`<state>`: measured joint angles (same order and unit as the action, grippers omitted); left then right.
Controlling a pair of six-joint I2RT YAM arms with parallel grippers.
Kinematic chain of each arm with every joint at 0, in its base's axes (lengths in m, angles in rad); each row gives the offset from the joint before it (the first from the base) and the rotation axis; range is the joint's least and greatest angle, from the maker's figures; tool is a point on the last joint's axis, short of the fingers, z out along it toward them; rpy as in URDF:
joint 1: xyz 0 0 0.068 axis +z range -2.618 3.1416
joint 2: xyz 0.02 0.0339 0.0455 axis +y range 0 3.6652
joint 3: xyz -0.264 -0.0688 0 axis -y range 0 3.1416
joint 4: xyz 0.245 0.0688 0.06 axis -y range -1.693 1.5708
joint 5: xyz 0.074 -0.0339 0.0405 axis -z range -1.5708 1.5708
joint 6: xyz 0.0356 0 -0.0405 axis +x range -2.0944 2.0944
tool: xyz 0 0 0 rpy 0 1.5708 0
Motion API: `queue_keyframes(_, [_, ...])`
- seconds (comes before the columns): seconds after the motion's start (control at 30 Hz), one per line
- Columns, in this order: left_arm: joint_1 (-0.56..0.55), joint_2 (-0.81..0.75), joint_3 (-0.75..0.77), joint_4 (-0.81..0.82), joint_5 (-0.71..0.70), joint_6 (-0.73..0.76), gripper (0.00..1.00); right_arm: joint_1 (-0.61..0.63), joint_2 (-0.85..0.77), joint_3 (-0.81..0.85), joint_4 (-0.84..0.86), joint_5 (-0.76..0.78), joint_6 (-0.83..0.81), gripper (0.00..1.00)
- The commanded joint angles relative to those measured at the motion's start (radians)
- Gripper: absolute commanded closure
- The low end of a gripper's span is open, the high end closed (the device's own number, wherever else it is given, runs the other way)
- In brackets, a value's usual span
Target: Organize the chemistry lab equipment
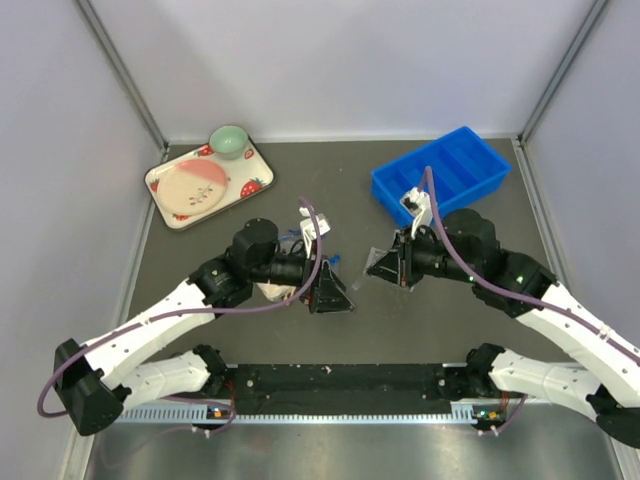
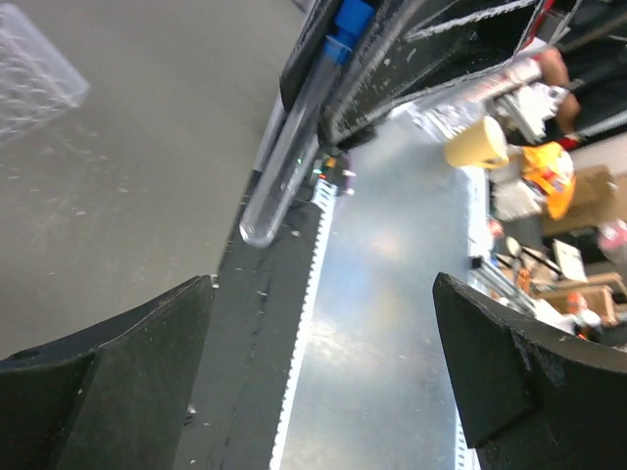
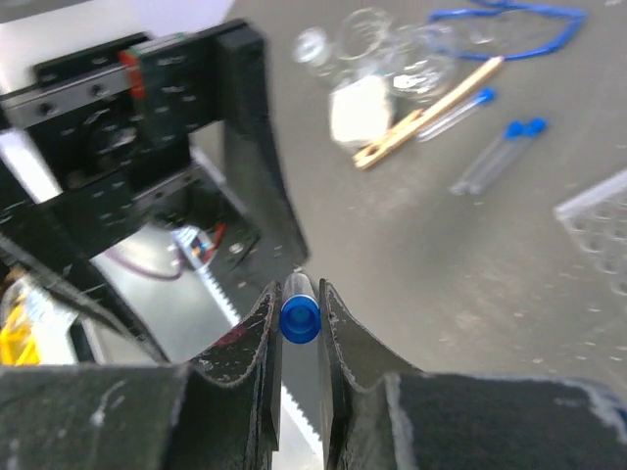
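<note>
Blue-capped test tube point(image 3: 300, 319) clamped tight in right tool point(image 3: 300, 294), held up off grey worktop point(image 1: 420, 320), right by left tool point(image 2: 324, 284). Left tool spread wide, holding nothing. Spare tubes point(image 3: 498, 155) lying flat on worktop.

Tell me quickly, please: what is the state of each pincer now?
Left pincer: open, holding nothing.
Right pincer: closed on a blue-capped test tube.
</note>
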<state>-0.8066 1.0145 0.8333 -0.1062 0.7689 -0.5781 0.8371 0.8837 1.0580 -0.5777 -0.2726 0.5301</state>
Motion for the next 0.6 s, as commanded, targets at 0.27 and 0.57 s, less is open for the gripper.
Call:
queue_keyframes(0.27, [-0.002,-0.082,0.125,-0.363,-0.592,0.181,0.01,-0.084,0.127,0.036,-0.117,0.616,-0.134,1.0])
queue_keyframes(0.57, [-0.002,-0.119,0.066,-0.352,-0.835,0.17,0.01,-0.101,0.328,-0.018,0.09,0.717,-0.154,1.0])
